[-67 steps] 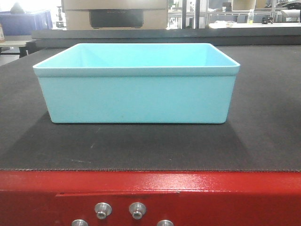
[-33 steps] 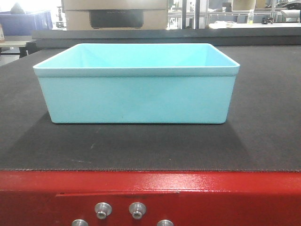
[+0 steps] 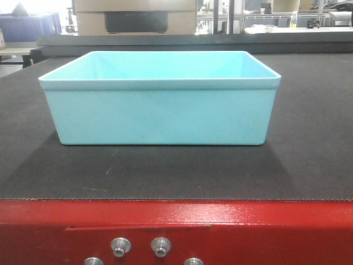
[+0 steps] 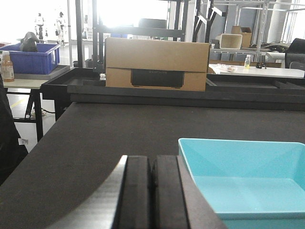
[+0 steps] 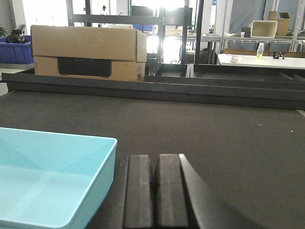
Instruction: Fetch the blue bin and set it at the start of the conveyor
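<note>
The blue bin (image 3: 160,113) sits flat on the conveyor start (image 3: 309,160); we draw the left pincer (image 4: 151,191) and right pincer (image 5: 156,191), both pressed closed and empty, straight back without nudging it.

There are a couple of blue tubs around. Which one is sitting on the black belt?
The light turquoise tub, smooth-walled, on the belt. The dark blue bin sits on a table beyond it.

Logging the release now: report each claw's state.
Left claw: closed, holding nothing, beside the blue bin.
Right claw: closed, holding nothing.
</note>
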`<state>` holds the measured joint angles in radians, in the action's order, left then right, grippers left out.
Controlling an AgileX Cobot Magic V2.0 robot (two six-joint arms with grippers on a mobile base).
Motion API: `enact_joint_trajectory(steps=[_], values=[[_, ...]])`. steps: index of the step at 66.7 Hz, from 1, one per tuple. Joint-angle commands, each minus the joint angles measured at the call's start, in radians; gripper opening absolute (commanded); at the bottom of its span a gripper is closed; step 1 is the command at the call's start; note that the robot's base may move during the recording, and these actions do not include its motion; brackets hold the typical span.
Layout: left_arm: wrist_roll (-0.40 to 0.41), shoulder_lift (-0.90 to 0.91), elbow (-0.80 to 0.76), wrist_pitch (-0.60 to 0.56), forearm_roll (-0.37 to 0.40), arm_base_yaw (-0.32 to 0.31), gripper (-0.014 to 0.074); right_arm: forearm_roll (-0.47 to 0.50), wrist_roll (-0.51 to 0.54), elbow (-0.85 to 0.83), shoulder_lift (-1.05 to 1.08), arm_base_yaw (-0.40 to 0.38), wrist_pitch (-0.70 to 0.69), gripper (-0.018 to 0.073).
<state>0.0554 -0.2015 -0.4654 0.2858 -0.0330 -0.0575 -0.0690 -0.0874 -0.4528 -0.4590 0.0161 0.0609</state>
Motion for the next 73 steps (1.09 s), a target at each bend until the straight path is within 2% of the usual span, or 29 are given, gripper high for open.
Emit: enact_joint_trajectory(steps=[1, 17, 22, 32, 46, 55, 58, 73], values=[[0.002, 0.006, 0.003, -0.021, 0.005, -0.001, -0.0111, -0.010, 0.007, 0.002, 0.006, -0.004, -0.025, -0.0162], [0.002, 0.006, 0.003, -0.021, 0.008, -0.001, -0.0111, -0.010, 0.007, 0.002, 0.006, -0.004, -0.025, -0.0162], [0.002, 0.030, 0.017, -0.015, 0.008, 0.028, -0.0111, -0.010, 0.007, 0.002, 0.006, -0.004, -0.025, -0.0162], [-0.097, 0.111, 0.129, -0.029, 0.033, 0.084, -0.0111, -0.010, 0.007, 0.002, 0.006, -0.004, -0.025, -0.0162], [-0.099, 0.201, 0.388, -0.180, 0.033, 0.086, -0.0111, -0.010, 0.007, 0.002, 0.006, -0.004, -0.025, -0.0162], [-0.099, 0.201, 0.465, -0.308, 0.033, 0.086, -0.0111, -0.010, 0.007, 0.002, 0.006, -0.004, -0.025, -0.0162], [-0.099, 0.201, 0.465, -0.256, 0.033, 0.086, -0.0111, -0.010, 0.007, 0.002, 0.006, -0.004, -0.025, -0.0162], [-0.099, 0.201, 0.465, -0.259, 0.033, 0.086, -0.0111, -0.010, 0.007, 0.002, 0.006, -0.004, -0.025, -0.0162]])
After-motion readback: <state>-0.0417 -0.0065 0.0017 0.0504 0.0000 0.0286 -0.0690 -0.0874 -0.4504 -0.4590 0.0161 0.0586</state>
